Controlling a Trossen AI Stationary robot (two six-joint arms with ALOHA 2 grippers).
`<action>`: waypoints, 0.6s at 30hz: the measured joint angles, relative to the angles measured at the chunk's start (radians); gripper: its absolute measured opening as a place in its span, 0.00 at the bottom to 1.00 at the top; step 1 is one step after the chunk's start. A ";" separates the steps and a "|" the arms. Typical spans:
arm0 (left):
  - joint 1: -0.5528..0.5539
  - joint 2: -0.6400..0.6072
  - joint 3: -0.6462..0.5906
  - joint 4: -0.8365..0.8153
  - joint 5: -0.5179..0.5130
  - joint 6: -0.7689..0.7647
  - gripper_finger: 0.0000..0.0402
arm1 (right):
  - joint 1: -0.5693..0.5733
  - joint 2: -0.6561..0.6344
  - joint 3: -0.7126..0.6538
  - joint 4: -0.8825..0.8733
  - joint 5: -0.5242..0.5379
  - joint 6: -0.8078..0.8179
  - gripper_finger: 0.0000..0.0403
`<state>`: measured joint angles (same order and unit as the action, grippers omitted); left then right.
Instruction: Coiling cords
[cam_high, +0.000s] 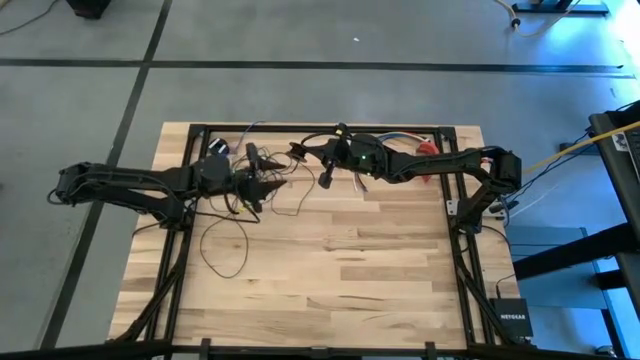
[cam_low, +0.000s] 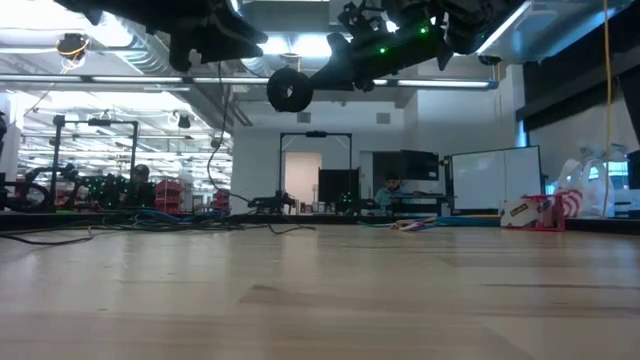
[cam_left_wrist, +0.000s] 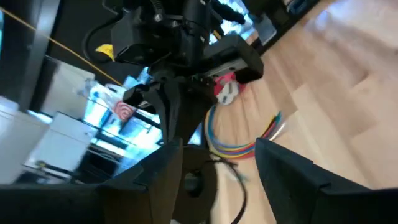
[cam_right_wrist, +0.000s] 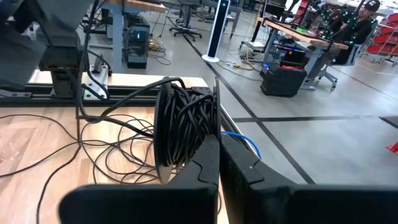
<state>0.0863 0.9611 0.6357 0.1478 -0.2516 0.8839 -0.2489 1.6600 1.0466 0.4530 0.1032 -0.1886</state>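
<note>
Landmark: the wooden table (cam_high: 330, 270), with a black frame along its edges; all places below were taken from it.

Cords: a long thin dark wire (cam_high: 232, 232) lay in loose loops on the table's left half, trailing toward its far edge, and part of it was wound into a thick coil (cam_right_wrist: 181, 132).

Coil: seen from the right wrist, the wound bundle hung in the air, gripped by the right fingers, with loose strands running from it down onto the table top.

Right gripper (cam_high: 298, 152): above the far middle of the table, lifted clear of the surface, its fingers (cam_right_wrist: 205, 163) pressed together with no gap showing, holding the coil.

Left gripper (cam_high: 272, 185): above the table's far left part, just short of the right gripper, fingers (cam_left_wrist: 283, 163) about half open and nothing between them (the other arm filled the view beyond).

Round black object (cam_low: 289, 90): hung beneath the arms, well above the table, in the low view.

Coloured wires (cam_left_wrist: 245, 144): a short curved bundle lay on the table near its far right edge.

Tape roll (cam_low: 518, 211): sat at the table's far right.
</note>
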 joint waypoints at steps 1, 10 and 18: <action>0.000 0.000 0.000 0.001 0.000 0.019 0.49 | 0.000 0.000 0.000 0.000 0.000 0.000 0.01; -0.011 0.000 0.000 -0.112 0.069 -0.210 0.48 | 0.001 0.000 0.000 0.013 0.019 -0.026 0.01; -0.016 0.000 0.000 -0.178 0.334 -0.425 0.41 | 0.000 -0.002 0.000 0.021 0.048 -0.037 0.01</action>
<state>0.0708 0.9611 0.6353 -0.0303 0.0822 0.4586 -0.2485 1.6578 1.0466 0.4738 0.1515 -0.2261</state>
